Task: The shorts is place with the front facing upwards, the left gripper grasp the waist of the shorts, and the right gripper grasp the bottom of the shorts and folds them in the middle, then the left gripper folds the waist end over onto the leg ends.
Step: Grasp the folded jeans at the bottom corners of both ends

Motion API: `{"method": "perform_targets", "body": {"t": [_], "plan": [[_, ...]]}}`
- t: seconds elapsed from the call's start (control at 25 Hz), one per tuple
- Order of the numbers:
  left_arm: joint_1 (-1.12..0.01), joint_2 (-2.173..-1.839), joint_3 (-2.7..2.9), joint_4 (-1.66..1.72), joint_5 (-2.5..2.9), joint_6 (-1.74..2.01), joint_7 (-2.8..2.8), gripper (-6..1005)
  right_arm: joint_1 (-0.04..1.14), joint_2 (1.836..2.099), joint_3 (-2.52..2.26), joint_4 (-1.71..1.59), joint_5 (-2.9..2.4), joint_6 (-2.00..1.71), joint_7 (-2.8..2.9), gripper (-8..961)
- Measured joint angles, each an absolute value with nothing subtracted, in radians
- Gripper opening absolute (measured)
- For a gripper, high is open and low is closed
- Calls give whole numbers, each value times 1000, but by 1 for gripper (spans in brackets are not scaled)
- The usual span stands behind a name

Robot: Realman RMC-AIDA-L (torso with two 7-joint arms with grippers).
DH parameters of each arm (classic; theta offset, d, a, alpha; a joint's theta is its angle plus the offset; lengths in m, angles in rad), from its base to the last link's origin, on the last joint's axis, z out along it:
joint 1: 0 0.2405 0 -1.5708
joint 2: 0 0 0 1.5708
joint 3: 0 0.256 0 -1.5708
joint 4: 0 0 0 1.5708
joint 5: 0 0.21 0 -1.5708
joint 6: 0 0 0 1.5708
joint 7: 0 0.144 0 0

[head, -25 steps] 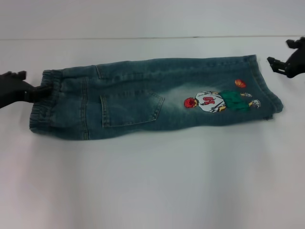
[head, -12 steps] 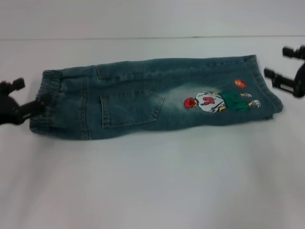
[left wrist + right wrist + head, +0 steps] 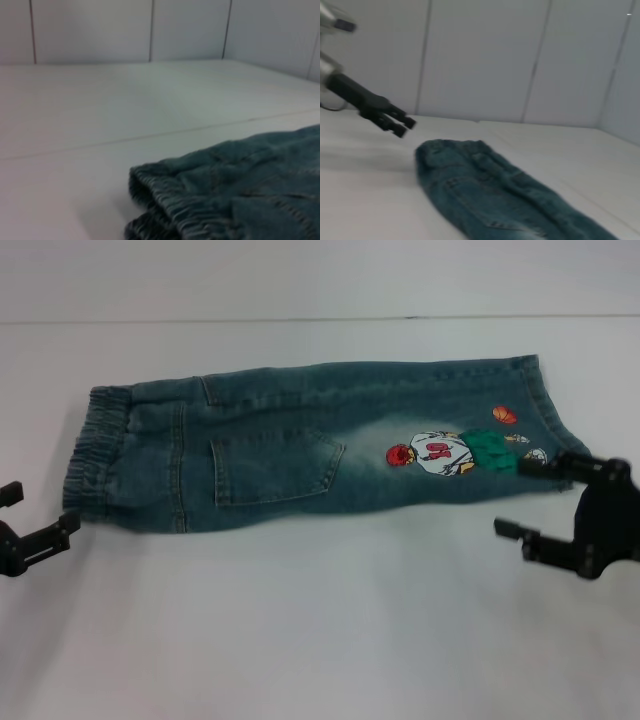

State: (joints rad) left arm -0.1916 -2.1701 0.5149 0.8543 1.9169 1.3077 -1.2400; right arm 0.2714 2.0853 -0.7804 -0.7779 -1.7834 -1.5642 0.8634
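The denim shorts [image 3: 300, 445] lie flat on the white table [image 3: 320, 640], folded lengthwise, with a back pocket and a cartoon print facing up. The elastic waist [image 3: 95, 450] is on the left and the leg ends [image 3: 555, 430] on the right. My left gripper [image 3: 42, 506] is open and empty, just in front of the waist's near corner and apart from it. Open and empty too, my right gripper [image 3: 527, 493] hovers in front of the leg ends' near corner. The waistband [image 3: 165, 200] shows close up in the left wrist view. The right wrist view shows the shorts [image 3: 490, 185] and the left gripper [image 3: 395, 122] beyond them.
A white panelled wall [image 3: 485, 60] stands behind the table. A seam in the table top runs across the top of the head view. Bare white surface lies in front of the shorts.
The left gripper has let go of the waist and drawn back toward the near left. The right gripper has swung from beside the leg ends' far corner to their near corner.
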Motion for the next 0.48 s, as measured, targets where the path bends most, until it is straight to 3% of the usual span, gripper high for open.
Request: {"method": "perform_targets", "body": {"t": [0.48], "plan": [[-258,-2166,556,798,1989,1141,-1247,870,289,2088,-787,-772,-1851,-1601,898,707]]}}
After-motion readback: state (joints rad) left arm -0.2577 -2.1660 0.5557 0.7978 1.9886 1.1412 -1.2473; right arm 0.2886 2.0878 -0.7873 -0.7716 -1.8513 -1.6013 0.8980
